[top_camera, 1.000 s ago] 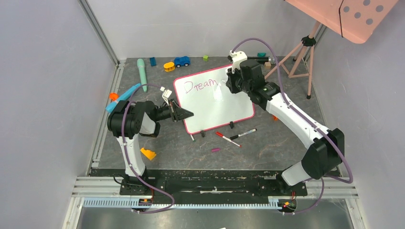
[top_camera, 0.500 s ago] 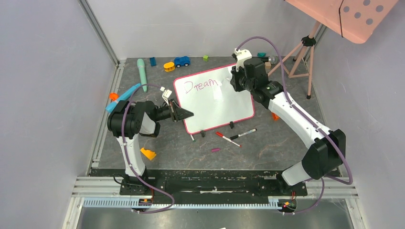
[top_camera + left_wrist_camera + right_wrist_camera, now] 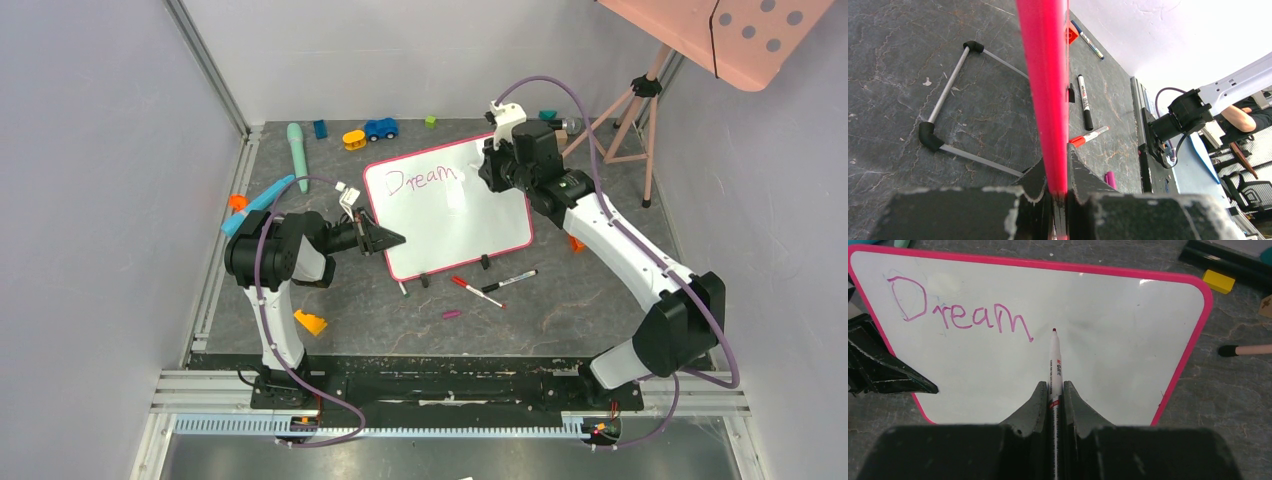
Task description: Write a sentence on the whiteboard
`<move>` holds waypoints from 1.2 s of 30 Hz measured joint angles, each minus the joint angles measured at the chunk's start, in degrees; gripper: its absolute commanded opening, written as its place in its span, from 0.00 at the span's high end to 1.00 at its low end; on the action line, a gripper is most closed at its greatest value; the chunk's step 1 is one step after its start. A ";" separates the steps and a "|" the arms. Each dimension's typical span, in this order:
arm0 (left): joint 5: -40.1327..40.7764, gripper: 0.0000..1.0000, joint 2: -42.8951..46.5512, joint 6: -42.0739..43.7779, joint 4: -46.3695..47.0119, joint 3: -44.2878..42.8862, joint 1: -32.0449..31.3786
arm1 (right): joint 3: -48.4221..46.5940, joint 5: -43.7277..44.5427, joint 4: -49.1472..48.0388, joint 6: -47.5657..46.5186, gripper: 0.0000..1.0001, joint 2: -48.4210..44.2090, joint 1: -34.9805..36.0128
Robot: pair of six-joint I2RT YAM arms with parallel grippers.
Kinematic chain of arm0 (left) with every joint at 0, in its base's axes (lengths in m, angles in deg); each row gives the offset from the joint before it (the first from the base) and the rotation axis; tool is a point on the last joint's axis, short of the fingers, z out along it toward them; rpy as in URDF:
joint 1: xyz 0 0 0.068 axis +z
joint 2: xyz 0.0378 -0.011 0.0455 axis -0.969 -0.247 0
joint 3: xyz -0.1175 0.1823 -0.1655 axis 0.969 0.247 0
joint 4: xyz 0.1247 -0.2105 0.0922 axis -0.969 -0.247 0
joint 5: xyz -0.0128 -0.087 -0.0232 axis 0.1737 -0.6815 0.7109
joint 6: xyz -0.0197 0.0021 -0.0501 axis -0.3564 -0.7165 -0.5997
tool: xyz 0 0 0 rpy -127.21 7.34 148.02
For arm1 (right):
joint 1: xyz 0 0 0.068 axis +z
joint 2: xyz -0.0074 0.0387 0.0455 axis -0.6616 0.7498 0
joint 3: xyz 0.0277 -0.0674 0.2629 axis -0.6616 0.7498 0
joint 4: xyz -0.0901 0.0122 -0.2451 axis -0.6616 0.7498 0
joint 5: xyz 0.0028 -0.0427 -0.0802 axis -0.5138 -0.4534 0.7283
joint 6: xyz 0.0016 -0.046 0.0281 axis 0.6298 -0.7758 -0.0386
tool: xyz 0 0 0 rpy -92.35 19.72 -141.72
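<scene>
The whiteboard [image 3: 450, 215] is sitting in the middle of the dark surface [image 3: 560, 320], turned at an angle between the two arms. The left hand [image 3: 1058, 175] is clamping the pink-red frame at the board's left edge. In the left wrist view the frame is rising straight out from between the two closed fingers. In the same view a grey wire stand [image 3: 948, 95] with black corners is lying on the surface to the left of the frame.

The right hand [image 3: 1053, 390] is hanging over the upper right part of the board. Its fingers are pressed together on a thin white marker [image 3: 1054, 360]. The marker is pointing away from this hand across the white area, and its dark red tip is standing just to the right of the last written letter. I cannot tell if the tip is touching the board.

The sentence [image 3: 960, 315] is showing only one word, "Dream", in purple-pink strokes along the board's top left part, between the two hands.

Just beside the board's near edge a red marker [image 3: 478, 291], a black marker [image 3: 510, 281] and a purple cap [image 3: 451, 314] are lying on the surface, apart from both hands.
</scene>
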 measured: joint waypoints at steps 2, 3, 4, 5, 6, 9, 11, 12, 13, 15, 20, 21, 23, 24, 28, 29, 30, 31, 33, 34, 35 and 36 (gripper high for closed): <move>0.00 0.98 0.00 0.00 0.00 0.00 0.00 | 0.00 -1.18 -0.61 0.22 1.00 0.02 0.00; 0.00 0.98 0.00 0.00 0.00 0.00 0.00 | 0.00 -1.55 -0.81 0.28 1.00 0.02 0.00; 0.00 0.98 0.00 0.00 0.00 0.00 0.00 | 0.00 -2.19 -1.16 0.39 1.00 0.04 0.00; 0.00 0.98 0.00 0.00 0.00 0.00 0.00 | 0.00 -2.60 -1.55 0.46 1.00 0.13 0.00; 0.00 0.98 0.00 0.00 0.00 0.00 0.00 | 0.00 -2.93 -1.92 0.61 1.00 0.24 0.00; 0.00 0.98 0.00 0.00 0.00 0.00 0.00 | 0.00 -3.91 -2.45 0.90 1.00 1.07 0.00; -0.02 0.98 0.00 0.00 0.00 0.00 0.00 | 0.00 -4.17 -2.43 1.11 1.00 1.75 0.00; -0.02 0.98 0.00 0.00 0.00 0.00 0.00 | 0.00 -4.35 -2.40 1.25 1.00 2.10 0.00; 0.00 0.98 0.00 0.00 0.00 0.00 0.00 | 0.00 -4.48 -2.43 1.27 1.00 2.47 0.00; -0.02 0.98 0.00 0.00 0.00 0.00 0.00 | 0.00 -4.79 -2.38 1.29 1.00 3.10 0.00; 0.02 0.98 0.00 0.00 -0.02 0.00 0.00 | -0.35 -4.87 -2.34 1.33 1.00 3.96 0.00; 0.00 0.98 0.00 0.00 -0.02 0.00 0.00 | -0.63 -4.83 -2.32 1.38 1.00 4.11 0.00; 0.00 0.98 0.00 0.00 -0.02 0.00 0.00 | -1.38 -4.55 -2.34 1.49 1.00 4.52 0.00; 0.02 0.98 0.00 0.00 -0.02 0.00 0.00 | -1.77 -4.44 -2.27 1.60 1.00 4.79 0.00; 0.07 0.98 0.00 -0.02 -0.09 0.00 0.02 | -2.86 -4.35 -2.16 1.90 1.00 5.64 0.00; 0.09 0.98 0.00 -0.02 -0.11 0.00 0.00 | -2.99 -4.35 -2.14 1.95 1.00 5.77 0.00; 0.11 0.98 0.00 -0.02 -0.13 0.00 0.02 | -3.10 -4.35 -2.10 2.01 1.00 5.88 0.00; 0.13 0.98 0.00 -0.02 -0.15 0.00 0.02 | -3.23 -4.35 -2.05 2.14 1.00 6.03 0.00; 0.20 0.98 0.00 -0.04 -0.20 0.00 0.02 | -3.34 -4.37 -2.03 2.25 1.00 6.16 0.00; 0.20 0.98 0.00 -0.04 -0.22 0.00 0.02 | -3.41 -4.42 -1.99 2.27 1.00 6.19 0.00; 0.17 0.98 0.00 -0.04 -0.20 0.00 0.02 | -3.43 -4.57 -1.99 2.32 1.00 6.19 0.00; 0.17 0.98 0.00 -0.04 -0.20 0.00 0.02 | -3.45 -4.76 -2.03 2.32 1.00 6.19 0.00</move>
